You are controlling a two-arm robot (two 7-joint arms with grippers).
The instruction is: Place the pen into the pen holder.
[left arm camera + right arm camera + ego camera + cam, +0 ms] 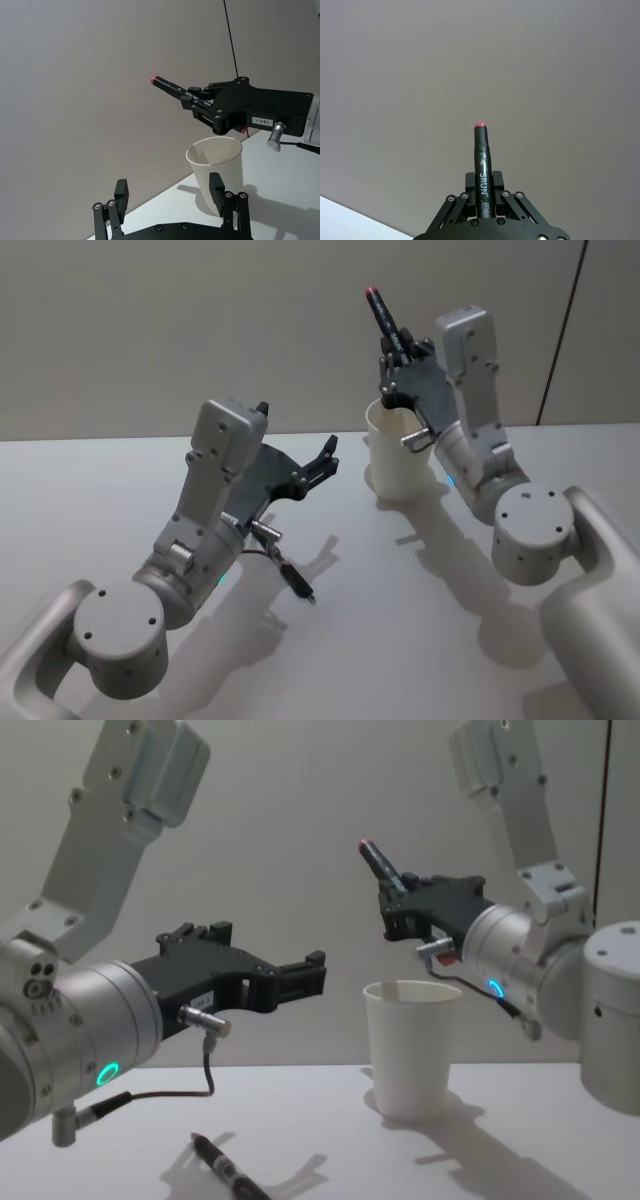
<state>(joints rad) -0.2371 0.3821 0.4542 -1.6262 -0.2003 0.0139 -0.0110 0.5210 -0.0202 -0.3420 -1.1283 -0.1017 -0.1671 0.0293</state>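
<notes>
A black pen (385,318) with a red end is held tilted in my right gripper (395,345), which is shut on its lower part. It hangs just above the rim of the pen holder (398,455), a white paper cup standing upright on the table. The left wrist view shows the pen (172,89), the right gripper (197,100) and the cup (217,170) below them. From the chest, the pen (382,863) points up and left over the cup (410,1045). My left gripper (297,430) hovers open and holds nothing, left of the cup.
A second dark pen (297,585) lies on the white table (400,620) below my left arm, also seen from the chest as a pen (225,1172) near the front. A plain wall stands behind the table.
</notes>
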